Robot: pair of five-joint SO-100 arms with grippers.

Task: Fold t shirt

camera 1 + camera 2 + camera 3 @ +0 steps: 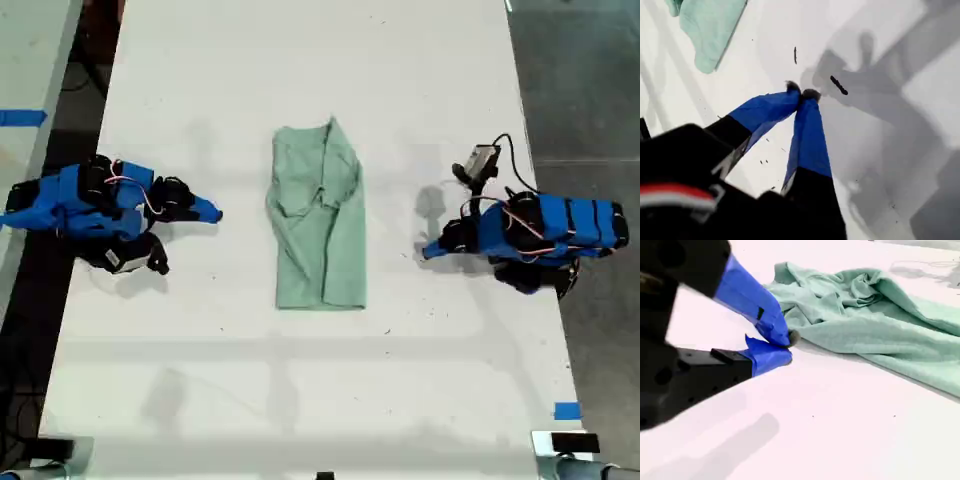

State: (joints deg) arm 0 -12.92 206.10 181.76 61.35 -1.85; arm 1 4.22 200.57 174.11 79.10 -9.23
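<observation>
The pale mint-green t shirt lies folded into a long strip in the middle of the white table, its neckline showing at the end toward the exterior view's top. My first gripper is shut and empty on the exterior view's right, a short gap from the shirt. In the first wrist view its blue fingertips meet over bare table, and a corner of the t shirt shows farther off. My second gripper, on the exterior view's left, is shut and empty. Its tips rest close to the rumpled t shirt.
Blue tape marks sit at the exterior view's lower right and far left. A small grey device with a cable sits behind the first arm. Dark floor borders the table on both sides. A small black mark lies on the table.
</observation>
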